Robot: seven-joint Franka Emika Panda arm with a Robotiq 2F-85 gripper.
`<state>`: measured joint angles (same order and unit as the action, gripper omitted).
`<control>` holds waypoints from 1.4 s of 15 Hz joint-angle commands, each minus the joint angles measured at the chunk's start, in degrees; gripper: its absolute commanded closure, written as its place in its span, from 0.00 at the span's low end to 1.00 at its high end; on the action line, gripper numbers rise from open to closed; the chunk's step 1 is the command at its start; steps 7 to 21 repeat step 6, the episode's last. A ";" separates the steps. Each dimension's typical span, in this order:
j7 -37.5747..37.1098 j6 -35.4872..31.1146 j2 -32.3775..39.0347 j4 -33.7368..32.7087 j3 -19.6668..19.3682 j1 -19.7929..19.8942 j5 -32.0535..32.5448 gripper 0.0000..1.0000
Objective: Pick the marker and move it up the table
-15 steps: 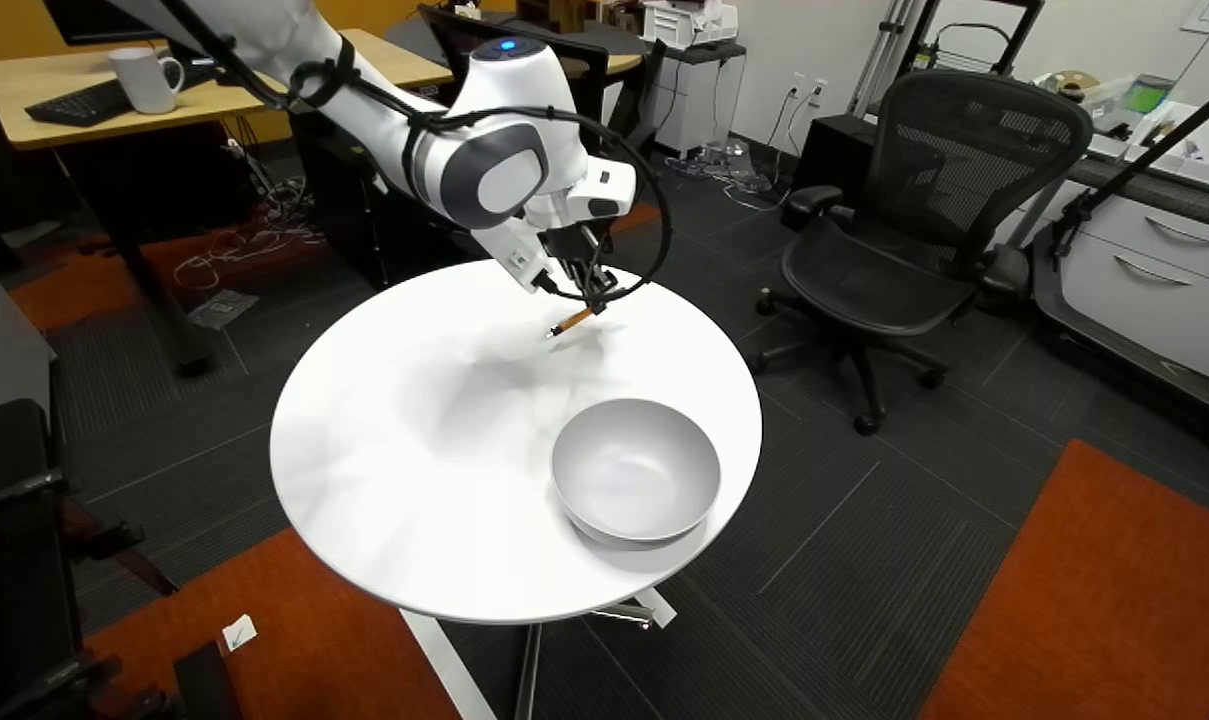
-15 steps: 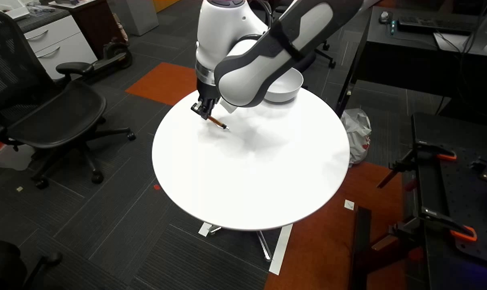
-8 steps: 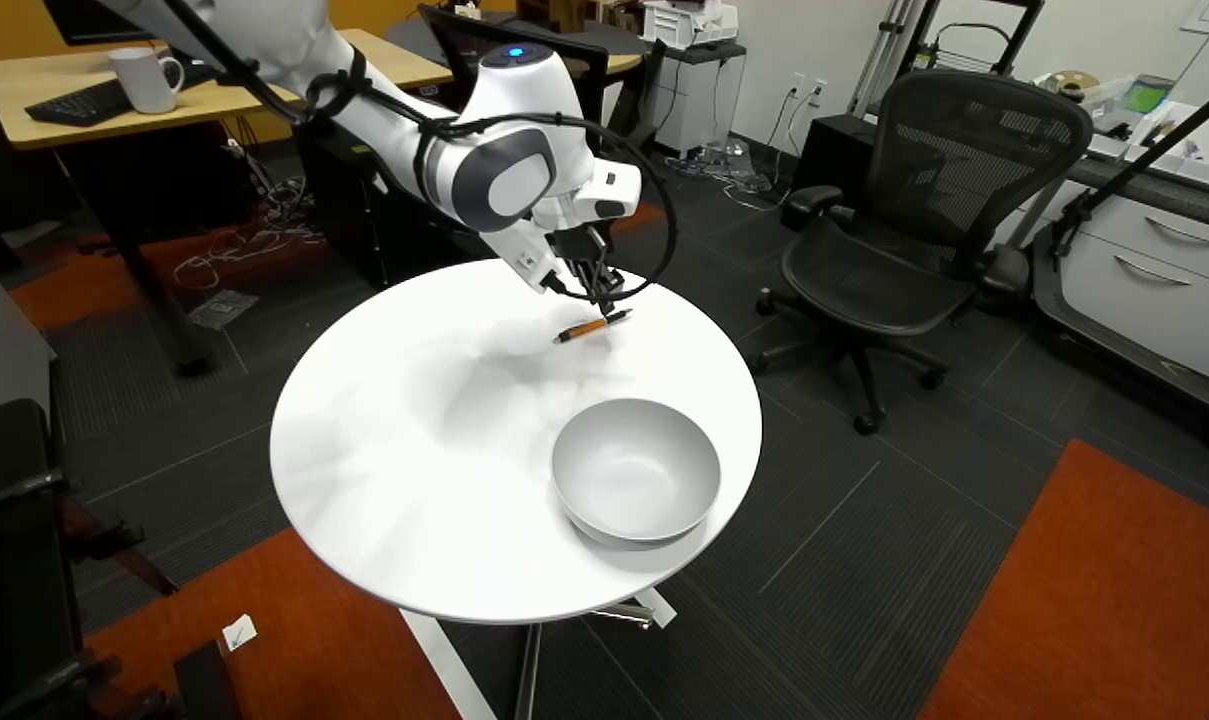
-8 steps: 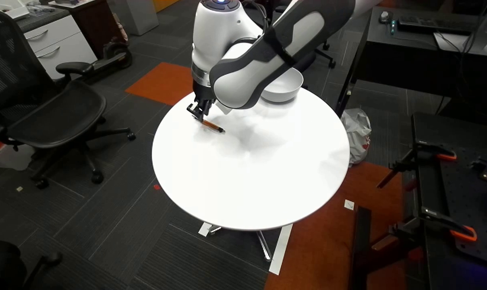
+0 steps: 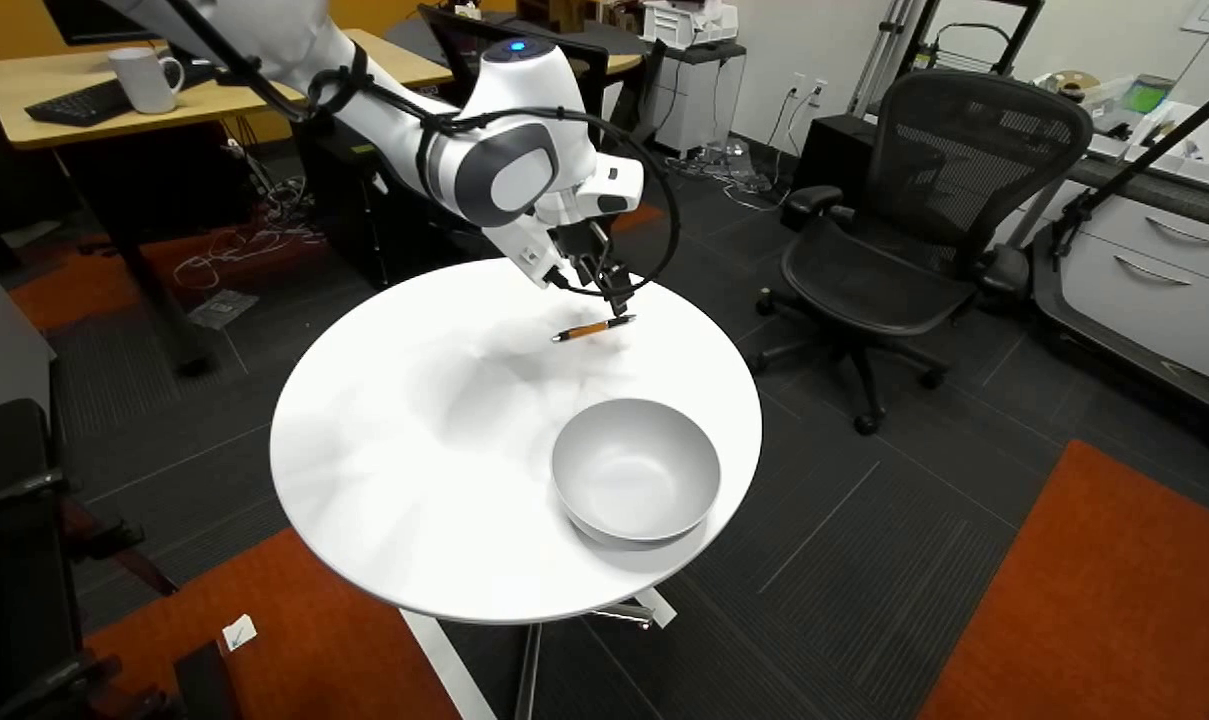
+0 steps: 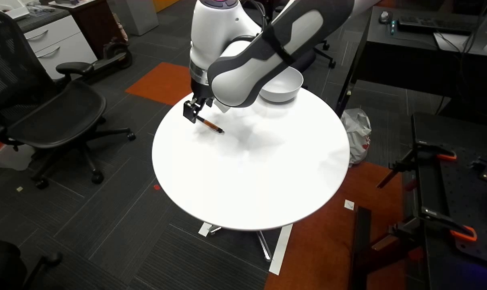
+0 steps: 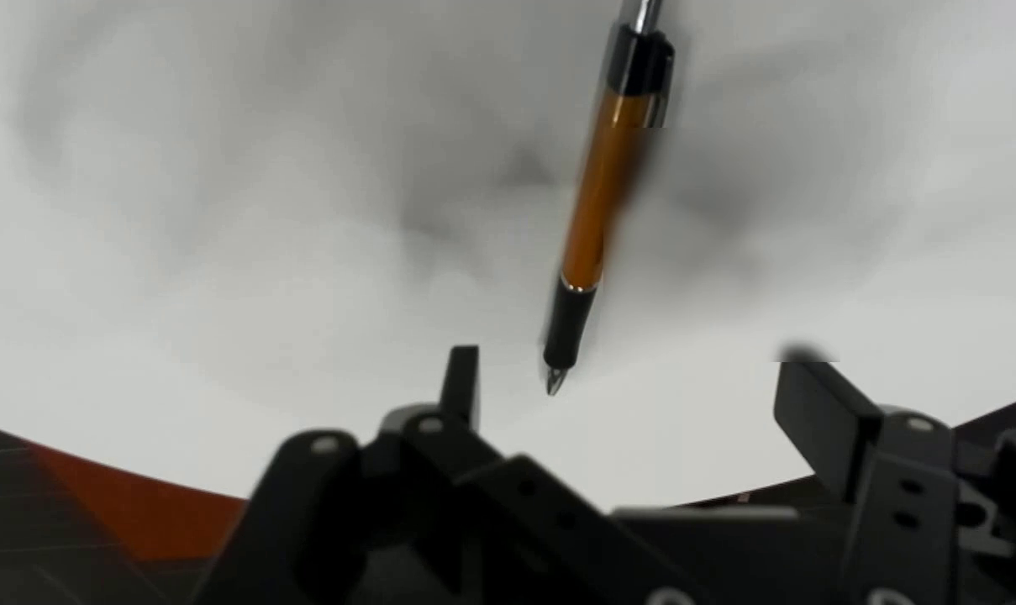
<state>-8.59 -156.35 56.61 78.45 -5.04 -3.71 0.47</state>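
The marker (image 5: 592, 329), orange-brown with a black grip and dark top, lies flat on the round white table (image 5: 414, 430). It rests near the table's edge, as both exterior views show. In the wrist view the marker (image 7: 587, 210) runs from top centre downward, its metal tip pointing at the space between the fingers. My gripper (image 7: 634, 357) stands wide open, with one finger on each side of that tip and neither touching it. From an exterior view, the gripper (image 6: 199, 110) hovers right over the marker's end, close to the tabletop.
A grey-white bowl (image 5: 634, 515) sits on the table near its edge. A black office chair (image 5: 894, 260) stands beside the table. Further back is a wooden desk (image 5: 44, 75) with a white mug (image 5: 142, 82).
The gripper has opened and let go of the marker, which was held tilted and now lies flat on the table. The arm shifted slightly, rightward in one exterior view and leftward in another.
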 commanded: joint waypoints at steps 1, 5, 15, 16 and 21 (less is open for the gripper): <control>-1.48 1.79 -0.54 -0.47 -0.11 -0.40 -0.42 0.00; -0.74 0.12 0.08 -0.17 0.09 0.10 -0.03 0.00; -0.74 0.12 0.08 -0.17 0.09 0.10 -0.03 0.00; -0.74 0.12 0.08 -0.17 0.09 0.10 -0.03 0.00; -0.74 0.12 0.08 -0.17 0.09 0.10 -0.03 0.00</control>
